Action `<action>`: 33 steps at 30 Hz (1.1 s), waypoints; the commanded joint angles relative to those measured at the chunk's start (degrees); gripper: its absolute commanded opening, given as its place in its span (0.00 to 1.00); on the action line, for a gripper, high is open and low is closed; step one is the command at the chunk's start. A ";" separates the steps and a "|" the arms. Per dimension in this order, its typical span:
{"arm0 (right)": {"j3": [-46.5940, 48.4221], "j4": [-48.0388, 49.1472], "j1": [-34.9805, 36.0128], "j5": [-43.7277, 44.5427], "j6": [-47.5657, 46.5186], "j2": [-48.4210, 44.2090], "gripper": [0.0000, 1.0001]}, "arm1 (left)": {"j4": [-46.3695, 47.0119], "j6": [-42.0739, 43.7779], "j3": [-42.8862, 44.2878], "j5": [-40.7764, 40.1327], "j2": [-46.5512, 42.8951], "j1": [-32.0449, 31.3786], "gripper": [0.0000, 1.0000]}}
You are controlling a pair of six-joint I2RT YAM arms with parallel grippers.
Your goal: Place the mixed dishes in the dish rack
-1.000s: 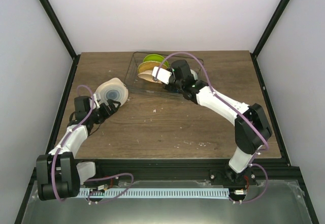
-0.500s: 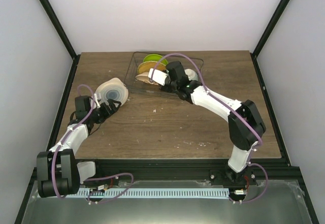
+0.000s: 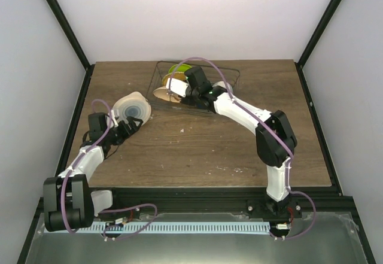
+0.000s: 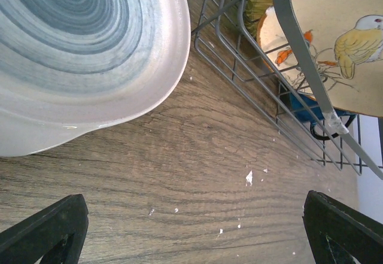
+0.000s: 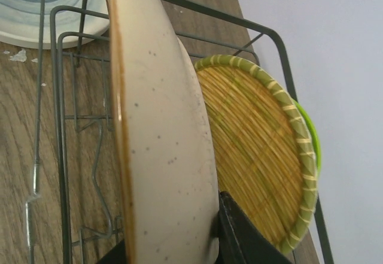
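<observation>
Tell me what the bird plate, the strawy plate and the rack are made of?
The bird plate looks like glazed ceramic: smooth cream face with a painted bird. The woven-look plate looks like straw, though the weave may only be printed or moulded. The dish rack looks like coated metal wire: thin dark grey rods.

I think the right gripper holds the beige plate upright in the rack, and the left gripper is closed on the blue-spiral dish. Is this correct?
No: the left gripper is open, fingers wide apart short of the blue-spiral dish, as the left wrist view shows. The rest is right.
</observation>
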 commanded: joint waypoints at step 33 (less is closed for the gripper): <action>6.94 -4.98 -3.05 -0.33 2.94 1.27 0.48 | 1.45 -0.06 1.16 1.28 3.56 0.24 1.00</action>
